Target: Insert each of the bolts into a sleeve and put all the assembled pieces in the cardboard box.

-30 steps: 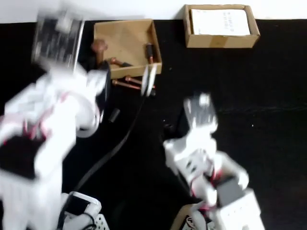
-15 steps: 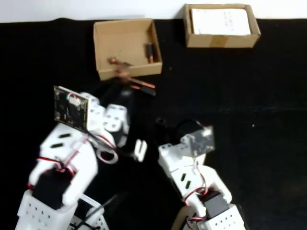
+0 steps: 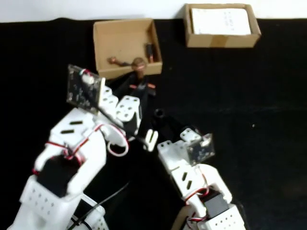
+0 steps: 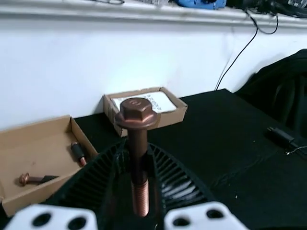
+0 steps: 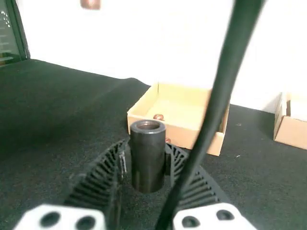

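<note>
My left gripper point(image 4: 138, 160) is shut on a copper bolt point(image 4: 138, 143), which stands upright with its hex head on top. From above, the bolt's head point(image 3: 138, 63) sits just in front of the open cardboard box point(image 3: 103, 45). My right gripper point(image 5: 147, 160) is shut on a black sleeve point(image 5: 147, 153), held upright with its bore facing up. In the high view the sleeve point(image 3: 159, 114) is a little nearer and to the right of the bolt. Two assembled pieces point(image 3: 149, 50) point(image 3: 116, 61) lie in the box.
A second cardboard box point(image 3: 222, 38) holding white paper stands at the back right. A black cable point(image 5: 216, 110) hangs across the right wrist view. Orange bits point(image 3: 150, 86) show on the black cloth by the box front, partly hidden by the left gripper.
The left arm has swung across and is still moving with the bolt raised in front of the box. The right arm has shifted, bringing the sleeve up near the bolt.
</note>
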Action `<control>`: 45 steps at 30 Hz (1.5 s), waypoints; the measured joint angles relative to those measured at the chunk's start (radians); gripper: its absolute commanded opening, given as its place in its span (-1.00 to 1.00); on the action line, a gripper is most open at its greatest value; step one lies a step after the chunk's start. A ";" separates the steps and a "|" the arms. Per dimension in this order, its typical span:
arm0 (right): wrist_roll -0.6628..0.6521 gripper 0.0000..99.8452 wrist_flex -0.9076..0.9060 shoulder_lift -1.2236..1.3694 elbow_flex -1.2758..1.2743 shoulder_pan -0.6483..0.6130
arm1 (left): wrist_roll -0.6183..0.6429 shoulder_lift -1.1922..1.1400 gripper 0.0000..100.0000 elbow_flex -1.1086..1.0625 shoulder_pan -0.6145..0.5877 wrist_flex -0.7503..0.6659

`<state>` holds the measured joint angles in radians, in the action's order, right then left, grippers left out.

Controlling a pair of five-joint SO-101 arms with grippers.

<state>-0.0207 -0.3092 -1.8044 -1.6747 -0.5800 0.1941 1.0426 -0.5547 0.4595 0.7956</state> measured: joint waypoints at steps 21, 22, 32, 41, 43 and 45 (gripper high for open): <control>0.112 -0.99 0.000 0.000 0.000 0.000 | 0.002 -0.006 -0.98 0.043 0.000 0.031; 0.112 -0.99 -0.005 0.000 0.000 0.000 | 0.002 -0.006 -0.98 0.043 0.000 0.031; 0.112 -0.99 -0.025 0.000 0.000 0.000 | 0.000 -0.006 -0.98 0.043 0.083 0.031; 0.112 -0.99 -0.025 0.000 0.000 0.000 | 0.002 -0.130 -0.98 0.043 0.114 0.031; 0.112 -0.99 -0.025 0.000 0.000 0.000 | 0.002 -0.161 -0.98 0.043 0.130 0.031; 0.112 -0.99 -0.025 0.000 0.000 0.000 | 0.002 -0.186 -0.98 0.043 0.138 0.031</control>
<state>0.0913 -0.3337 -1.8044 -1.6747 -0.5800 0.1956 0.8569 -0.5117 0.5976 0.8263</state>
